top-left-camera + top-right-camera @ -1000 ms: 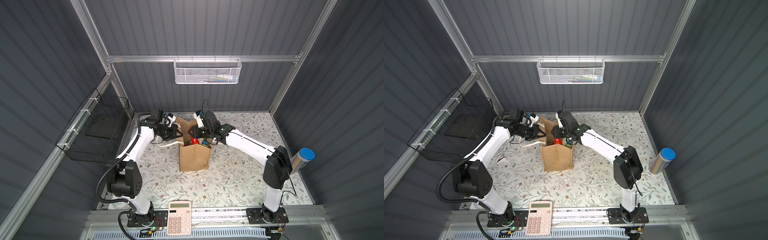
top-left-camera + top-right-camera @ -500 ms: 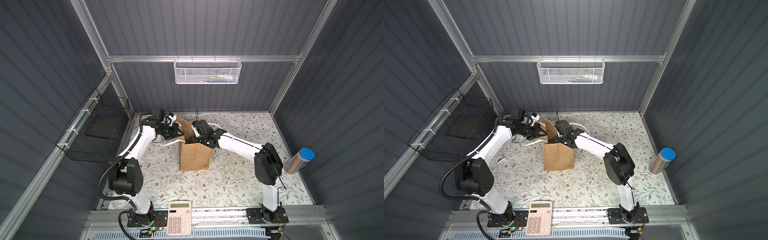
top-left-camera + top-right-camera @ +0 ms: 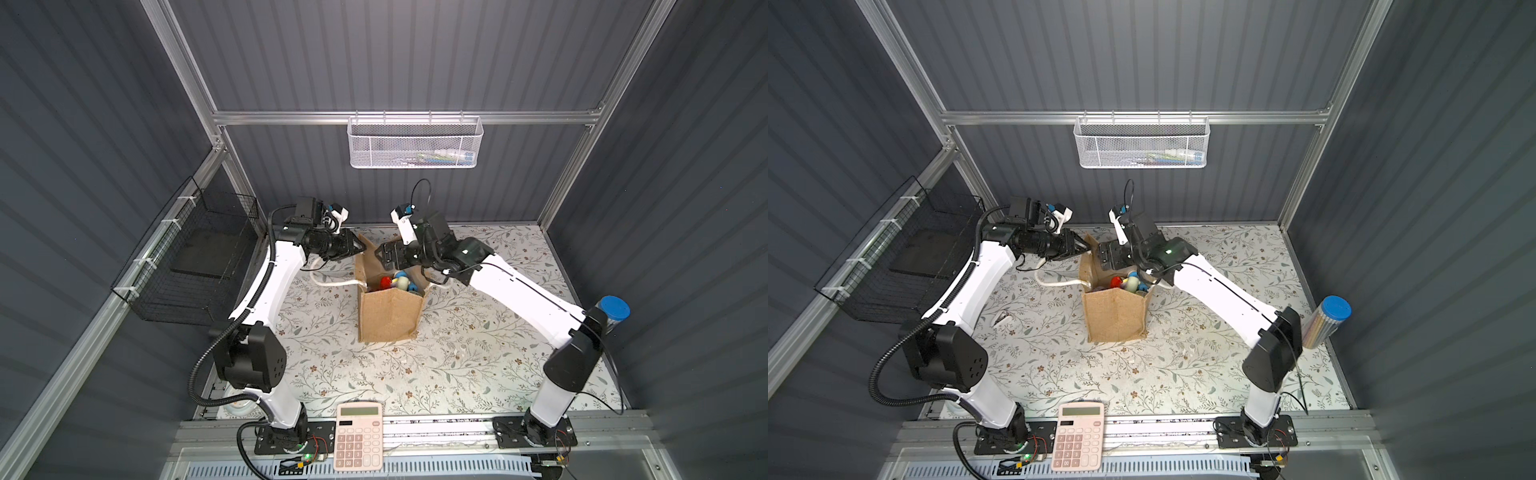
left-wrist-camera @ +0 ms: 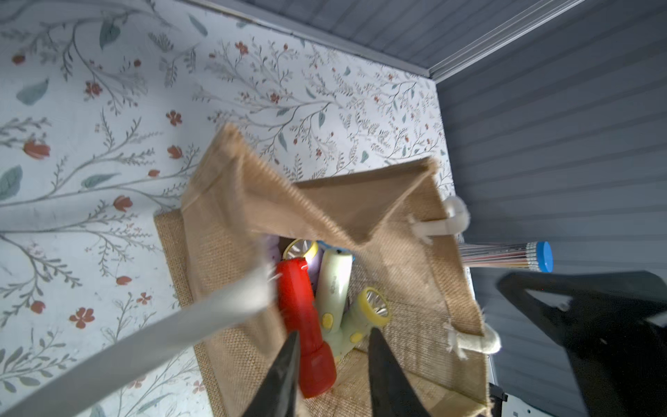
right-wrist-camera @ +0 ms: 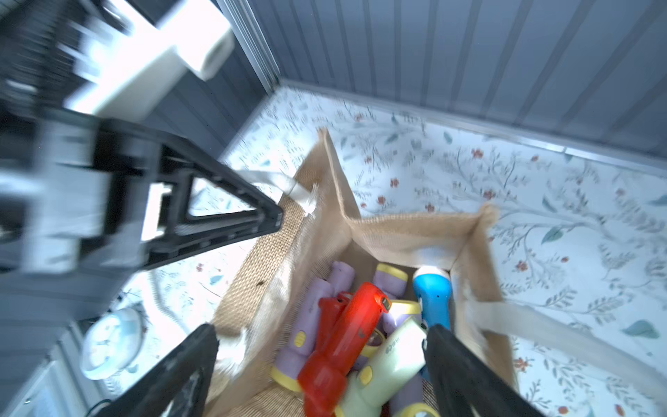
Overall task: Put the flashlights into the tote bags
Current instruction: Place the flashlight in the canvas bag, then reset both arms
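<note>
**Both claws slack over a loaded tote**

The tote bag (image 3: 390, 318) stands upright just below the middle of both top views with its mouth open. The flashlights (image 3: 395, 282) are heaped inside it, among them a red flashlight (image 5: 346, 335) and a blue flashlight (image 5: 433, 296). The left gripper (image 4: 334, 332) has its fingers parted a modest way, with nothing between them. In a top view the left gripper (image 3: 360, 248) sits just beside the raised upper-left corner of the bag's rim; whether it touches cannot be told. The right gripper (image 5: 321, 326) is spread wide above the mouth and grips nothing. A white rope handle (image 3: 332, 283) sticks out over the floral table (image 3: 478, 353), left of the bag.
</note>
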`<state>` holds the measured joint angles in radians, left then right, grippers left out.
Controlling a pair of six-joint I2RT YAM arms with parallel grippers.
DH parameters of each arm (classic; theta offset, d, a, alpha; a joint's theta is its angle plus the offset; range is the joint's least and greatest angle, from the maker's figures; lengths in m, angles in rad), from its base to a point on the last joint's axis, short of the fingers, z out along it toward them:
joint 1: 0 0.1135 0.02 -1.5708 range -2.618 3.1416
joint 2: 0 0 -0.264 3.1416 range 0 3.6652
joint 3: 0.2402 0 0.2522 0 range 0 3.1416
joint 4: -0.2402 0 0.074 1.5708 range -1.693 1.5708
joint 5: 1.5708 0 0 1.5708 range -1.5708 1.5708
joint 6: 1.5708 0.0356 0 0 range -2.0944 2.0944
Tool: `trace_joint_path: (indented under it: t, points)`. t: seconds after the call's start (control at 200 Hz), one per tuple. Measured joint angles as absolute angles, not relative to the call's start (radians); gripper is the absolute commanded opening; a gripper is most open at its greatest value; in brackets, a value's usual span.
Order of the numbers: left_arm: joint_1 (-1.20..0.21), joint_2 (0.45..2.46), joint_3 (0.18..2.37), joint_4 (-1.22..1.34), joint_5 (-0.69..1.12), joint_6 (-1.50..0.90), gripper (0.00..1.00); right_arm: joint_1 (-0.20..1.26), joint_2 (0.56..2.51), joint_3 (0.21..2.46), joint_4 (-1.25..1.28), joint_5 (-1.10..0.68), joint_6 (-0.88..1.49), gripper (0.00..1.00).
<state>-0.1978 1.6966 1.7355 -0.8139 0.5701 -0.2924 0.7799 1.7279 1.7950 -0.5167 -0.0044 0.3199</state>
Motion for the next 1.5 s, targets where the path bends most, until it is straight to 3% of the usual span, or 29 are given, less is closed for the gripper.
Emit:
trace_joint_path:
  t: [0.2,0.48,0.72,0.935,1.106,1.461,1.501]
  points:
    - [-0.184,1.715,1.891,-0.848,0.48,-0.267,0.36,0.697,1.574,1.718,-0.482,0.005,0.306,0.98]
    - [-0.07,1.808,1.882,-0.72,0.167,-0.3,0.41,0.286,1.43,1.388,-0.39,-0.095,0.343,0.99]
    - [-0.048,1.848,1.501,-0.475,-0.081,-0.277,0.53,0.057,1.427,1.089,-0.299,-0.162,0.312,0.99]
    - [-0.002,1.839,1.144,-0.242,-0.182,-0.197,0.59,-0.083,1.354,0.765,-0.085,-0.133,0.267,0.99]
    - [0.02,1.752,0.907,-0.026,-0.234,-0.102,0.62,-0.099,1.376,0.629,0.165,-0.063,0.21,0.99]
    - [0.02,1.687,0.661,0.357,-0.262,-0.019,0.64,-0.111,1.426,0.463,0.604,-0.075,0.118,0.99]
    - [0.02,1.684,0.656,0.372,-0.257,-0.019,0.71,-0.11,1.426,0.449,0.64,-0.084,0.111,0.99]
